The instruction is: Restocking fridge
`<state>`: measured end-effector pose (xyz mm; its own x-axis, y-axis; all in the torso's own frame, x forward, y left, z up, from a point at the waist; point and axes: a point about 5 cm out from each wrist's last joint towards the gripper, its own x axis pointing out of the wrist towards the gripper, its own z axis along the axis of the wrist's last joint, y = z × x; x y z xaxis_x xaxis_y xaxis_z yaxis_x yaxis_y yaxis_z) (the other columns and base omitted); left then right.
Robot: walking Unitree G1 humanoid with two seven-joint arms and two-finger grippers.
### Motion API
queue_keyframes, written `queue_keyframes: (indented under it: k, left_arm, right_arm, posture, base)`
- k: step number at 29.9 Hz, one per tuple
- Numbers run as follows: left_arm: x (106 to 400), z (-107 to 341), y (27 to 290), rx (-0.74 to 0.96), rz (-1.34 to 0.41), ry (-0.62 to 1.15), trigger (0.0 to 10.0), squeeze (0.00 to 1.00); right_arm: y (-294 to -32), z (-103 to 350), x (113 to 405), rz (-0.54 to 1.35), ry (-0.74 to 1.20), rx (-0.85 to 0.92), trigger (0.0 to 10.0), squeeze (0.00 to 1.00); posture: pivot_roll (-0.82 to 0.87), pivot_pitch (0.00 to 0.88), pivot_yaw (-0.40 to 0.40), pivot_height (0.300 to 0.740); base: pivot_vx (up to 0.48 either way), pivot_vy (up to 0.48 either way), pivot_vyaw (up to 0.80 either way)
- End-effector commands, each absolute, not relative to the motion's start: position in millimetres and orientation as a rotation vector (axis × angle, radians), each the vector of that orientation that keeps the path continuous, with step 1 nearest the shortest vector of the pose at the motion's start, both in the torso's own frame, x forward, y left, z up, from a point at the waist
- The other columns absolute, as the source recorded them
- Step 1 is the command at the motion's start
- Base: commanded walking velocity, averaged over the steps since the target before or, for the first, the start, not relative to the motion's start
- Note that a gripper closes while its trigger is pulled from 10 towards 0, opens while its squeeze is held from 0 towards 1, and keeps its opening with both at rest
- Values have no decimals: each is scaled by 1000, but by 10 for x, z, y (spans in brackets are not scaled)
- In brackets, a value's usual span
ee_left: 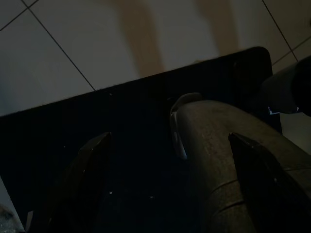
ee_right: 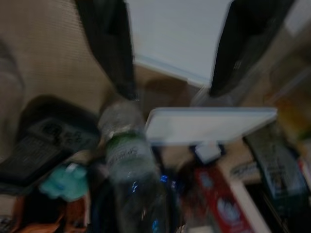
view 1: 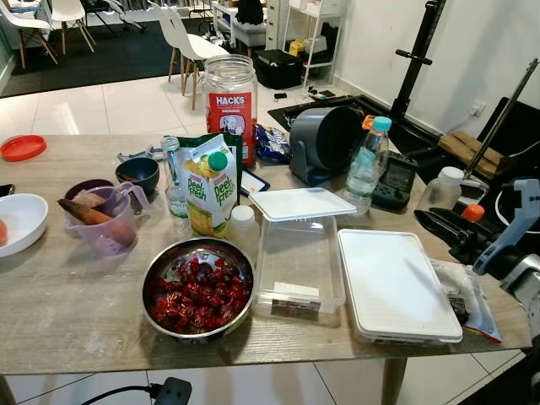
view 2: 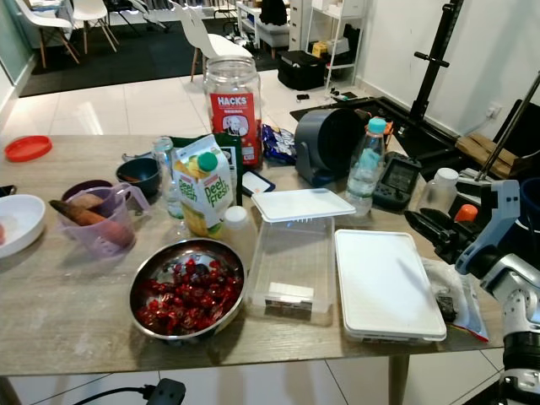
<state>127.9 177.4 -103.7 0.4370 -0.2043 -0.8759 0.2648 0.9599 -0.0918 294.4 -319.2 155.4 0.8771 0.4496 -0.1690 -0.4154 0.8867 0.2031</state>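
Tabletop (view 1: 76, 312) in the head views is crowded: juice carton (view 1: 211, 192) upright near the middle, steel bowl (view 1: 197, 288) of red fruit in front of it, clear box (view 1: 299, 268) to the right with its lid (view 1: 302, 203) resting askew on the back rim. Closed white box (view 1: 395, 287) sits just right of that. Water bottle (view 1: 369, 162) stands behind the boxes, beside a grey appliance (view 1: 325, 142); HACKS jar (view 1: 230, 103) at the back. Right claw (view 1: 440, 226) hovers at the tabletop's right edge, near the white box, holding nothing.

Left wrist view: dark; left claw (ee_left: 170, 194) fingers spread wide, empty, over floor tiles (ee_left: 87, 43) and what looks like a dark mat.

Right wrist view: blurred; fingers (ee_right: 111, 43) parted, empty, pointed over the white box toward the bottle.
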Motion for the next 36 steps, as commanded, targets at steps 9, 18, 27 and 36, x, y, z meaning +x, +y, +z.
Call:
queue_keyframes:
  k: [9, 18, 27, 36]
  left_arm:
    - [1123, -1090, 1747, 43, -300, 1135, 10000, 0]
    - [1079, -1101, 1753, 43, -298, 1145, 10000, 0]
    - [1038, -1113, 1747, 44, -299, 1156, 10000, 0]
    - [1007, -1123, 1734, 43, -300, 1164, 10000, 0]
  right_arm:
    - [-3409, 1261, 2791, 326, 586, -9, 10000, 0]
    - [-3540, 1475, 2743, 320, 588, 9, 10000, 0]
    - [-3568, 1538, 2704, 344, 594, 147, 10000, 0]
    - [-3550, 1611, 2659, 435, 521, 346, 10000, 0]
  posture:
    - [-38, 0, -23, 740]
    - [-40, 0, -25, 740]
    - [-51, 0, -33, 740]
    - [-54, 0, -42, 740]
  base:
    - [0, 0, 0]
    - [0, 0, 0]
    - [0, 0, 0]
    - [0, 0, 0]
